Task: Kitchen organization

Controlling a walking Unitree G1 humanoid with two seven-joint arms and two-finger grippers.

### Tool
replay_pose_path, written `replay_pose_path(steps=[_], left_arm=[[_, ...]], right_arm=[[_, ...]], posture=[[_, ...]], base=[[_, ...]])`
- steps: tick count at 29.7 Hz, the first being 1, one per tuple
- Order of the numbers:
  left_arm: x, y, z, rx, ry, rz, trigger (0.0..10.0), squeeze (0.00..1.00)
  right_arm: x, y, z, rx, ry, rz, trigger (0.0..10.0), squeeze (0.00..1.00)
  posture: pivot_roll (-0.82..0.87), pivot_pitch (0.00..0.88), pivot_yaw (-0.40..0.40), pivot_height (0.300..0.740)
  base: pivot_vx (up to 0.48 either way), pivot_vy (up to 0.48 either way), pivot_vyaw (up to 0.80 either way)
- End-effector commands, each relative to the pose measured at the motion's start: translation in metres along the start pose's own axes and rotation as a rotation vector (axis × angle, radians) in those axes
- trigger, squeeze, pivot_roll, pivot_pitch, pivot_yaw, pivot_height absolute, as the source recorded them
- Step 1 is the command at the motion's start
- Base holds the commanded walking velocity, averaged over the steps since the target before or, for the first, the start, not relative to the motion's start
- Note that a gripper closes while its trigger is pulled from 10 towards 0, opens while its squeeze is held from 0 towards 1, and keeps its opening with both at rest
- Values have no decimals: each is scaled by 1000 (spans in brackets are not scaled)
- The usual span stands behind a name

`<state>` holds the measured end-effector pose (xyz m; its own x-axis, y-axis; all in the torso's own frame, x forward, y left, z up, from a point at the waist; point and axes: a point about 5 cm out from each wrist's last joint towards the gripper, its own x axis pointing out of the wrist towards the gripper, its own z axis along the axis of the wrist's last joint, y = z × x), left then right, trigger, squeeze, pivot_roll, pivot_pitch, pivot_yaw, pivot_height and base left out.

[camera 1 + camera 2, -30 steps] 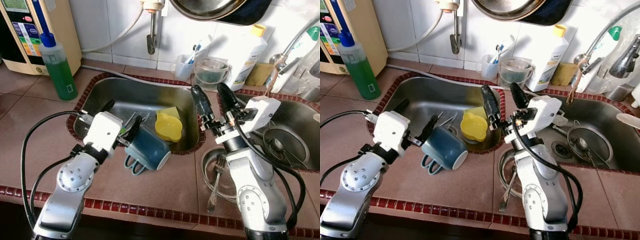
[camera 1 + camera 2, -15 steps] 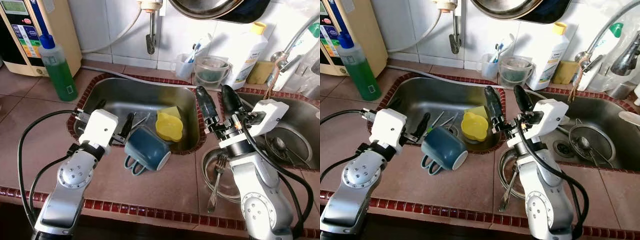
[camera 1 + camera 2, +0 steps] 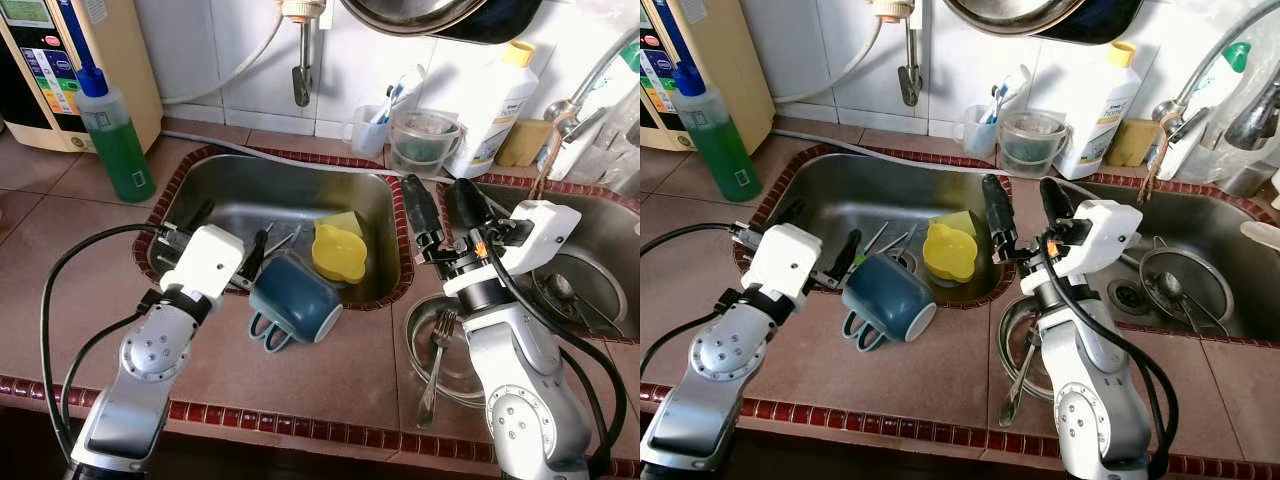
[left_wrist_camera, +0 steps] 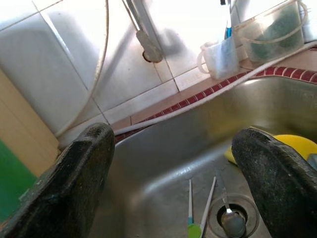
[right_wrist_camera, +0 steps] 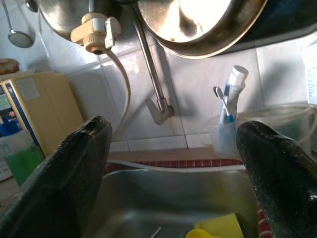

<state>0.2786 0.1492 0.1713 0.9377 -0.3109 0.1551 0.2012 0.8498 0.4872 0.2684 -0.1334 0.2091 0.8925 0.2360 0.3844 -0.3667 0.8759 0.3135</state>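
Mug [image 3: 295, 298]: dark blue, on its side on the table [image 3: 330, 380] at the near rim of the left sink [image 3: 240, 195], mouth toward the left, handle on the table side.
Handling: likely ceramic, so stiff, fairly heavy, glazed and slippery, breakable; may roll. Best hold judged to be the wall at the open mouth or the handle.
Left tool [image 3: 232, 250]: spread, holding nothing, fingers over the sink edge just beside the mug.
Right tool [image 3: 442, 210]: spread, empty, raised over the divider between the sinks.
Edges: sink drop directly behind the mug; table front edge near.
Obstacles: yellow cup [image 3: 337, 253] and cutlery [image 3: 283, 240] in the sink; bowl [image 3: 452, 350] with fork [image 3: 432, 365] to the right.
Open room: bare table in front of the mug.
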Motion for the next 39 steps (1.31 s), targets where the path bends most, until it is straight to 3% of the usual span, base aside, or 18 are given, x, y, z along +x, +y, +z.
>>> replay_pose_path(steps=[1, 16, 25, 39], left_arm=[[-2, -3, -3, 15, 8, -19, 10000, 0], [-7, -7, -2, 25, -3, -61, 10000, 0], [-13, -7, -1, 14, -23, -112, 10000, 0], [-27, -4, 3, 17, -46, -223, 10000, 0]], right_arm=[[-3, 0, 1, 2, 7, -13, 10000, 0], [-18, 2, -11, 15, 76, -23, 10000, 0], [-39, -7, -30, -64, 214, -23, 10000, 0], [-44, -14, -31, -96, 232, -20, 10000, 0]], posture=[[-109, 113, -20, 740], [-107, 130, -14, 740], [-105, 131, -11, 740], [-106, 119, -4, 740]], base=[[0, 0, 0], [0, 0, 0], [0, 0, 0], [0, 0, 0]])
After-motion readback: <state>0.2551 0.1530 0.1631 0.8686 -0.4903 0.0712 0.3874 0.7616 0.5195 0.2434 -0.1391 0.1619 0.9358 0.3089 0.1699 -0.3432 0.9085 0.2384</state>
